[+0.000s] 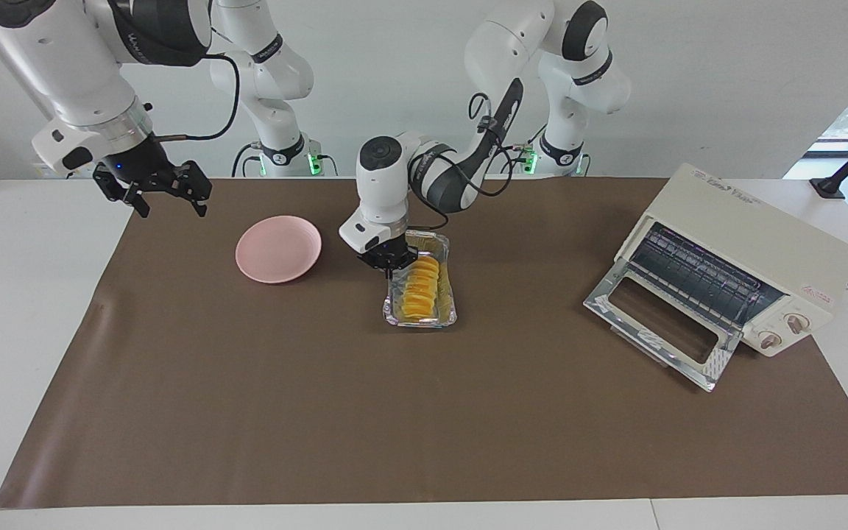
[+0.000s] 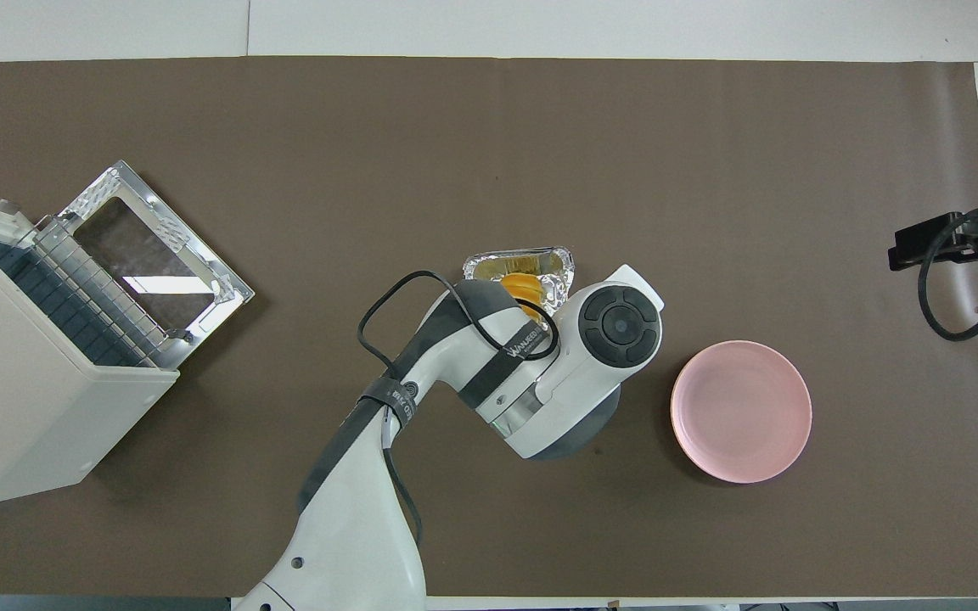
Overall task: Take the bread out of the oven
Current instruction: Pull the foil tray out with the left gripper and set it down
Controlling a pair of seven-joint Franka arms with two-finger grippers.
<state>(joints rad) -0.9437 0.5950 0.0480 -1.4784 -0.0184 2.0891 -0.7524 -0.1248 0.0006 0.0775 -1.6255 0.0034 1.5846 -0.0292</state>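
— Bread point(image 1: 422, 288) lies in the tray point(image 1: 444, 316), long axis pointing away from the robots, between plate point(image 1: 278, 248) and oven point(image 1: 737, 258).

— The left gripper point(image 1: 389, 263), pinched shut, seems clamped on the tray's rim. The right gripper point(image 1: 164, 193) waits open, near the plate.

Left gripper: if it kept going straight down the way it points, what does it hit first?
The left gripper points down, shut on the foil tray's rim, at the end nearer the robots. Straight on, it would likely press that rim down to the brown mat underneath, just missing the bread; depth is unclear.
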